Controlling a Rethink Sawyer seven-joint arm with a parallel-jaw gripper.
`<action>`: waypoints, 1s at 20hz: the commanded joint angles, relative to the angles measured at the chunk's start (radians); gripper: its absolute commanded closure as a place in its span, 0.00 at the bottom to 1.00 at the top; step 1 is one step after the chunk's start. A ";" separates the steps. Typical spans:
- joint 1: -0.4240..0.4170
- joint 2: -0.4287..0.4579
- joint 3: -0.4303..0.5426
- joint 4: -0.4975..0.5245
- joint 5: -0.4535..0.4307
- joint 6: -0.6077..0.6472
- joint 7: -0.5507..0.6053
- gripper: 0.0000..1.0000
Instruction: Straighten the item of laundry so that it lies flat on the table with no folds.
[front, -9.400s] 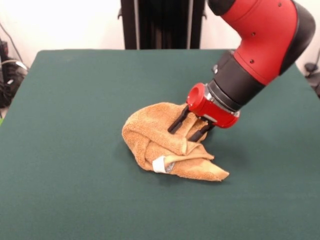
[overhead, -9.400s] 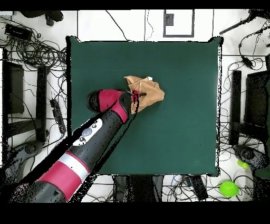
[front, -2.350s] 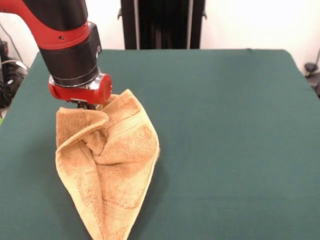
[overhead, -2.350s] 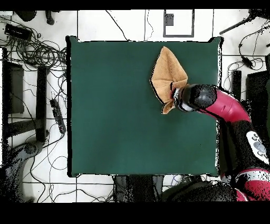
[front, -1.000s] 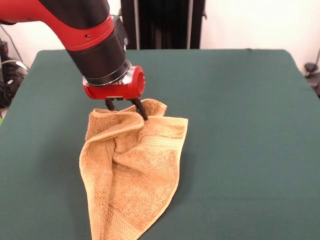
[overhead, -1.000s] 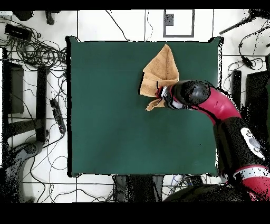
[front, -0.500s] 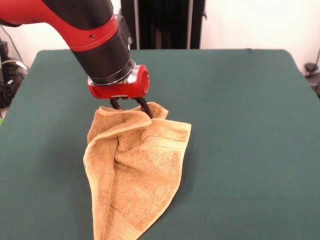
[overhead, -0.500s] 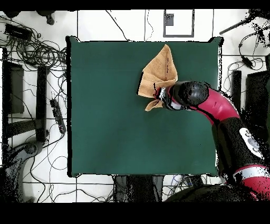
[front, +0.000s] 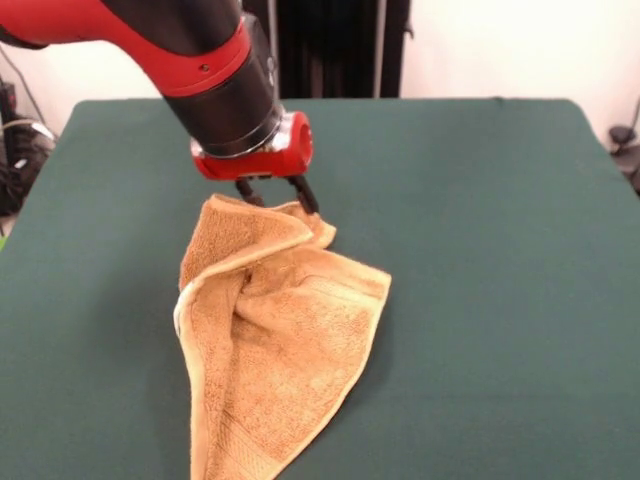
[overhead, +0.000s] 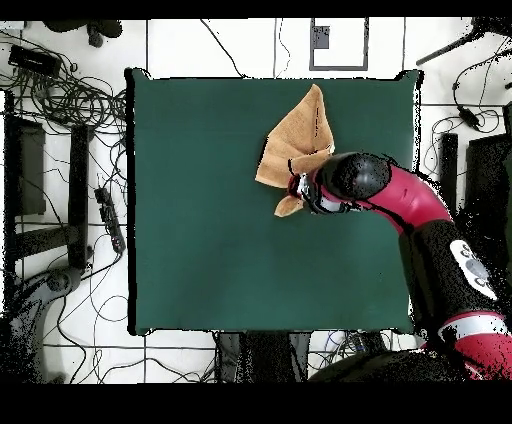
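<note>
towel (front: 268, 340) on tabletop (front: 500, 260), left of centre in front view, reaching the near edge | gripper (front: 277, 193) above towel's far end | right half of tabletop bare

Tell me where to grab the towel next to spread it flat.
The towel lies folded over itself, tapering to a point at the table's front edge. The gripper sits at the bunched far end. I would probably take the free corner on the picture's right, coming straight down from above, and pull it away from the fold, since that layer lies flat and exposed.
</note>
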 joint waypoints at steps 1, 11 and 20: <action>0.054 -0.022 0.043 0.028 -0.043 0.195 -0.064 0.00; 0.060 -0.065 0.047 0.050 -0.037 0.250 -0.006 0.00; 0.050 -0.067 0.095 0.082 0.078 0.073 0.076 0.00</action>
